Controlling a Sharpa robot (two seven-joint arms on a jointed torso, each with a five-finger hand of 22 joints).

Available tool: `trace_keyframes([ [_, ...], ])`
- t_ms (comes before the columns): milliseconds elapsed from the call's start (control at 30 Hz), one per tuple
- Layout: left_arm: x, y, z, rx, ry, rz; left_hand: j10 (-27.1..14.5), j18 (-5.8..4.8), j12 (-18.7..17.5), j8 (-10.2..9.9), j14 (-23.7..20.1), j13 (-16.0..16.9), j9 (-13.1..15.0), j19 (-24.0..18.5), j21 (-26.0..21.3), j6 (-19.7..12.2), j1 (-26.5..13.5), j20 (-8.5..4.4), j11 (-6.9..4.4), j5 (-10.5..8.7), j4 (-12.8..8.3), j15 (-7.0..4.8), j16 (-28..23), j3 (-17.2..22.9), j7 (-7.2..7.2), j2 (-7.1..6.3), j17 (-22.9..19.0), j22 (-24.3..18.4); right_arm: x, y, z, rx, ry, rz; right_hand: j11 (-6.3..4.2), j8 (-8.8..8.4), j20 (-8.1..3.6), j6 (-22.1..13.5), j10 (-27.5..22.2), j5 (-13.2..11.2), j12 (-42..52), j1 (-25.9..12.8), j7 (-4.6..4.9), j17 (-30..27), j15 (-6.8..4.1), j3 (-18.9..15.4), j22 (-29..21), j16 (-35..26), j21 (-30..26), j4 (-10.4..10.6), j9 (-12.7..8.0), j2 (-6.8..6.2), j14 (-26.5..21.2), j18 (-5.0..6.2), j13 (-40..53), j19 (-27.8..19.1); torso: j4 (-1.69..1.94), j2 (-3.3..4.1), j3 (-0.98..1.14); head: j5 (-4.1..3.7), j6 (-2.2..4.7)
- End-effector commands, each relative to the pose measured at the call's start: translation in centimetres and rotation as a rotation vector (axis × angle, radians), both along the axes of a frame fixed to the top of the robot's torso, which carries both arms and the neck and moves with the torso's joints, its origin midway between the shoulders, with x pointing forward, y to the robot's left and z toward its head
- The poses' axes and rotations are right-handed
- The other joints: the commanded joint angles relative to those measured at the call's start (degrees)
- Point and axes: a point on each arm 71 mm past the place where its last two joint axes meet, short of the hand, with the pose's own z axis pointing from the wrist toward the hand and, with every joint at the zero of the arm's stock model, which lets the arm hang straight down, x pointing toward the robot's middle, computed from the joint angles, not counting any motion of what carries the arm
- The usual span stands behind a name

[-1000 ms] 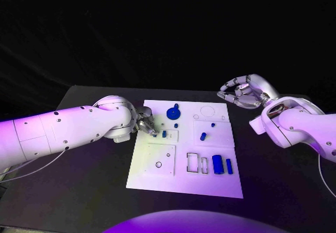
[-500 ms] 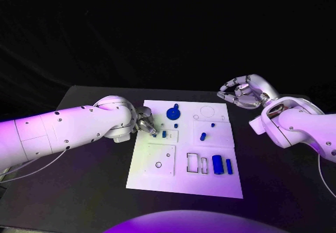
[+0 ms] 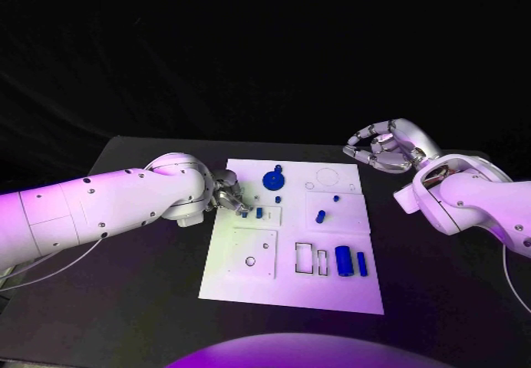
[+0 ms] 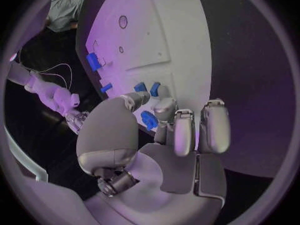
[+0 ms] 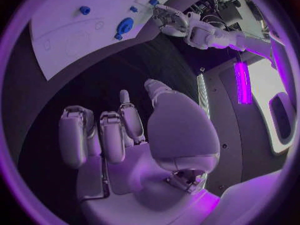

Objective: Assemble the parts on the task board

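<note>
Black table point(image 3: 144, 307): small blue part point(image 4: 149, 120) betw. left-hand fingers point(image 4: 164, 108).

Black desk under coloured light

The desk point(image 3: 144, 299) fills the lower part of the head view, its far edge crossing the upper middle of the frame, with a dark backdrop point(image 3: 265, 61) behind it. A thin pale cable point(image 3: 55, 264) trails at the lower left.

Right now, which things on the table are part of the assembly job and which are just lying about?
Part of the job:
- task board
- blue parts on it
- left robot hand, fingers at a small part
- right robot hand, holding nothing

Just lying about:
- black table, nothing loose on it
</note>
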Motion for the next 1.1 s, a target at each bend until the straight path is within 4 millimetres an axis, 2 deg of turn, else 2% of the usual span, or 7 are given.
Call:
trace_keyframes([
  [33,0.0,-0.1,0.2,-0.022,-0.009,0.008,0.1,-0.37,-0.1,-0.3,4.7,0.0,0.1,0.1,-0.1,0.2,-0.9,-0.19,-0.21,-0.09,0.0,-0.34,0.4,-0.7,0.11,0.33,9.8,0.0,-0.1,0.1,0.0,-0.005,-0.008,0.011,-0.02,0.20,-0.48,-0.5,-0.4,0.3,-0.2,0.1,0.06,9.4,-0.50,-0.2,9.8,-0.3,-0.2,0.1,-0.1,0.07,4.7,1.04,1.2,1.0,-0.01,0.00,0.03,-0.02,-0.02],
  [433,0.3,0.6,1.2,-0.138,-0.034,0.077,-0.7,-0.20,-1.0,-1.5,4.4,-1.0,0.4,-0.3,-0.6,-0.1,-5.3,-0.03,0.08,0.00,0.1,-0.12,0.0,-4.3,0.46,2.34,8.7,-0.7,-0.1,0.0,-0.1,-0.005,-0.007,0.010,-0.01,0.20,-0.48,-0.5,-0.3,0.2,-0.2,0.0,0.07,9.4,-0.50,-0.3,9.8,-0.3,-0.3,0.2,-0.1,0.06,4.7,1.04,1.2,1.0,-0.04,-0.07,0.04,-0.03,0.42],
  [600,0.7,0.2,2.3,-0.317,-0.095,0.104,-11.8,2.77,-14.8,-4.5,0.9,-16.5,-0.1,-9.8,-9.8,-6.3,-5.6,1.22,2.53,0.15,0.0,1.85,-5.4,-5.8,3.10,2.97,-1.9,-15.3,-0.1,0.0,-0.1,-0.007,-0.009,0.010,-0.01,0.21,-0.48,-0.6,-0.4,0.3,-0.2,-0.1,0.07,9.4,-0.49,-0.3,9.8,-0.3,-0.3,0.2,-0.1,0.10,4.7,1.05,1.2,1.0,-0.03,-0.09,0.08,-0.20,0.62],
  [667,1.0,-0.4,2.9,-0.407,-0.164,0.087,-15.4,3.85,-16.5,-5.6,-1.4,-17.7,-0.6,-14.0,-14.2,-9.6,-3.9,1.99,3.76,0.07,-0.4,2.97,-8.3,-6.2,4.51,2.14,-6.9,-21.3,-0.1,0.0,-0.1,-0.008,-0.010,0.010,-0.01,0.21,-0.48,-0.6,-0.4,0.3,-0.2,-0.1,0.07,9.4,-0.49,-0.3,9.8,-0.3,-0.3,0.2,-0.1,0.10,4.7,1.05,1.2,1.0,0.00,0.01,0.05,-0.45,0.82],
  [700,1.1,-0.6,3.1,-0.426,-0.191,0.074,-20.8,5.94,-19.1,-6.7,-9.4,-18.9,-1.2,-23.9,-24.3,-13.5,0.3,3.30,5.65,0.01,-1.2,4.74,-17.4,-6.3,6.52,1.09,-21.1,-34.4,-0.1,0.0,-0.1,-0.008,-0.010,0.010,-0.01,0.21,-0.48,-0.6,-0.4,0.3,-0.2,-0.1,0.07,9.4,-0.49,-0.4,9.7,-0.3,-0.3,0.2,-0.1,0.11,4.7,1.06,1.2,1.0,0.00,0.02,0.06,-0.47,0.85],
  [833,1.3,-2.2,3.7,-0.450,-0.327,-0.041,-28.9,6.20,-25.1,-8.6,-18.7,-23.7,-4.1,-26.2,-30.1,-18.1,12.3,5.92,8.53,-0.37,-4.1,7.38,-27.4,-4.8,9.11,-0.28,-34.4,-37.8,-0.1,0.0,-0.1,-0.009,-0.009,0.011,0.00,0.22,-0.48,-0.6,-0.4,0.3,-0.2,-0.1,0.07,9.4,-0.49,-0.4,9.8,-0.3,-0.3,0.2,-0.1,0.13,4.7,1.05,1.2,1.0,-0.03,0.04,0.05,-0.68,1.01],
  [1100,1.0,-5.0,3.7,-0.359,-0.536,-0.301,-29.7,6.54,-31.6,-9.8,-19.6,-31.2,-9.7,-25.6,-30.7,-16.7,22.1,6.29,8.63,-0.75,-8.8,7.25,-27.2,-1.7,8.75,-0.89,-36.0,-38.1,-0.1,0.3,-0.2,-0.011,-0.010,0.021,-0.01,0.23,-0.47,-0.6,-0.4,0.3,-0.3,0.0,0.07,9.4,-0.49,-0.3,9.7,-0.3,-0.4,0.1,-0.1,0.19,4.6,1.07,1.1,1.0,-0.14,0.06,0.05,-1.00,1.24],
])
